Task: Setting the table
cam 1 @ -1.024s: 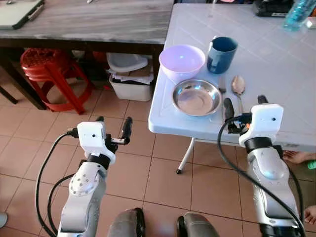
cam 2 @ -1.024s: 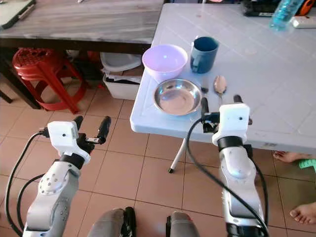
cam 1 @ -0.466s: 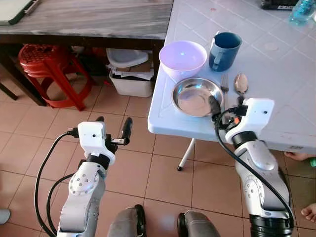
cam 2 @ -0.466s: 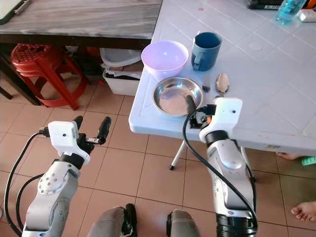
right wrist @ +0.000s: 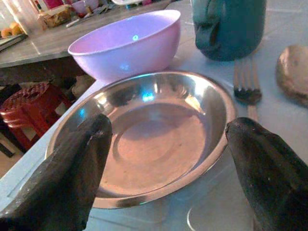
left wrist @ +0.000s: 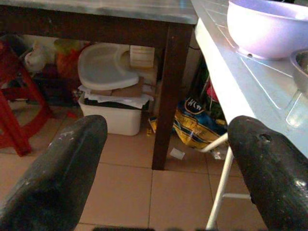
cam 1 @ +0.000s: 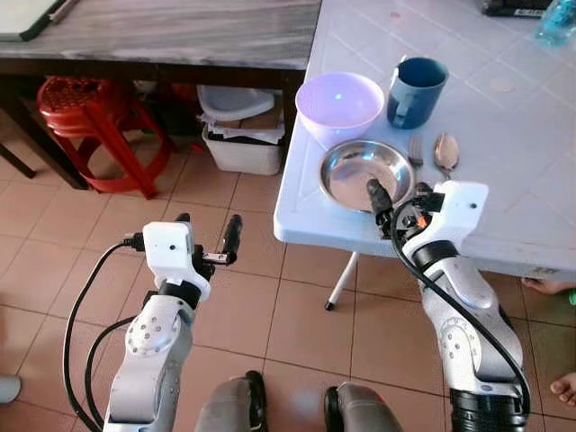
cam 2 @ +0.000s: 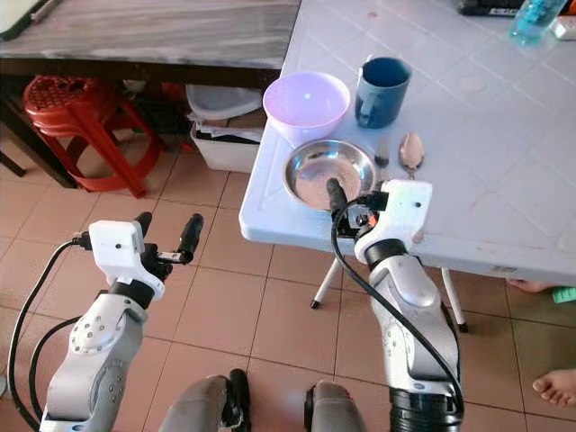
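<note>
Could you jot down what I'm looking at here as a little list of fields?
Table: white table
On it: steel plate, purple bowl, blue mug, fork, spoon
Right hand: open, over the steel plate's near rim
Left hand: open, off the table, above the tiled floor
Nearby: red stool

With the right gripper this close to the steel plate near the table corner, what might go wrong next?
The right gripper is open at the near rim of the steel plate. Risks:
1. The plate sits near the edge of the white table; a nudge might slide it off.
2. A push forward could drive it into the purple bowl right behind it.
3. The fork and spoon lie beside the plate; a wide finger might knock them.
</note>
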{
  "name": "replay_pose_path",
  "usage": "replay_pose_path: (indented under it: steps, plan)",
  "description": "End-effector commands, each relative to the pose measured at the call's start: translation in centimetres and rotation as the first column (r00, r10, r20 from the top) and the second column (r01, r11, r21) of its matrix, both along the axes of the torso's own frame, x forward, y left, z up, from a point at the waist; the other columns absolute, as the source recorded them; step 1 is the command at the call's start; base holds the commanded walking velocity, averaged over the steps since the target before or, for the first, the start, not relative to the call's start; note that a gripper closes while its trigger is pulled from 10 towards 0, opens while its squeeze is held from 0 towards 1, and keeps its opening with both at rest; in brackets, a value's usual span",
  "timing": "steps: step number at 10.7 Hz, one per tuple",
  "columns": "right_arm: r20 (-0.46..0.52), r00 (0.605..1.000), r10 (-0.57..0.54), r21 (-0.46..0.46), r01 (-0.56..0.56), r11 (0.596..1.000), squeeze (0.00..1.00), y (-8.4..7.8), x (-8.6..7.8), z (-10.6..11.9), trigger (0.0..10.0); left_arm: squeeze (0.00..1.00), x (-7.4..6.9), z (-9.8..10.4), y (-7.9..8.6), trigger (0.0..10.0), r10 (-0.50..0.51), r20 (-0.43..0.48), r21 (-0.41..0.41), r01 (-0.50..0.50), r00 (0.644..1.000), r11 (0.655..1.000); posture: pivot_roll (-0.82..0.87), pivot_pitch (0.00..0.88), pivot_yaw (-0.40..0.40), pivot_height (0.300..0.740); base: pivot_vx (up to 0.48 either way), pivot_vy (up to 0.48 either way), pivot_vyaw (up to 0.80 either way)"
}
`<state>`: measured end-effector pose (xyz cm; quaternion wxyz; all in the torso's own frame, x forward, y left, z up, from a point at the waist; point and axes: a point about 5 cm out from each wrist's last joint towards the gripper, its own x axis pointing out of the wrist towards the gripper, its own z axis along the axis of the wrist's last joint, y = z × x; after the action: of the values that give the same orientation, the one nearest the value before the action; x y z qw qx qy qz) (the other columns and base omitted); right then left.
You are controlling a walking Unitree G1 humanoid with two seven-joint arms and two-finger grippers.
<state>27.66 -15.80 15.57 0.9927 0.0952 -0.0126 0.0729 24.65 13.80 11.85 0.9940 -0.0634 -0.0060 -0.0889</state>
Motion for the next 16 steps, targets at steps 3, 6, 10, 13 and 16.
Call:
replay_pose_path:
  steps: [3,6,10,13,16]
  plan:
    - [-0.026,0.999,-0.028,0.021,0.029,0.999,0.0,0.0,-0.2,-0.3,10.0,0.0,-0.2,0.3,0.2,10.0,0.001,0.007,0.022,-0.002,1.0,1.0,-0.03,0.211,0.088,0.74,0.0,0.0,0.0]
    - [-0.047,0.997,-0.062,0.018,0.063,0.998,0.0,-0.3,-0.2,-0.7,10.0,0.0,-0.3,0.3,0.2,10.0,-0.004,0.004,0.025,0.004,1.0,1.0,-0.02,0.211,0.087,0.74,0.0,0.0,0.0]
    - [-0.096,0.992,-0.086,0.034,0.09,0.995,0.0,-0.5,-0.2,-1.3,10.0,0.0,-0.5,0.3,0.2,10.0,-0.008,-0.001,0.03,0.008,1.0,1.0,-0.02,0.216,0.091,0.74,0.0,0.0,0.0]
    - [-0.125,0.987,-0.099,0.081,0.109,0.991,0.0,-0.6,-0.1,-1.5,10.0,0.0,-0.7,0.3,0.1,10.0,-0.025,-0.001,0.043,0.025,1.0,0.999,-0.02,0.222,0.093,0.74,0.0,0.0,0.0]
    - [-0.137,0.987,-0.088,0.097,0.102,0.99,0.0,-0.5,0.2,-1.4,10.0,0.0,-0.7,0.3,0.1,10.0,-0.025,-0.002,0.042,0.025,1.0,0.999,-0.01,0.224,0.094,0.74,0.0,0.0,0.0]
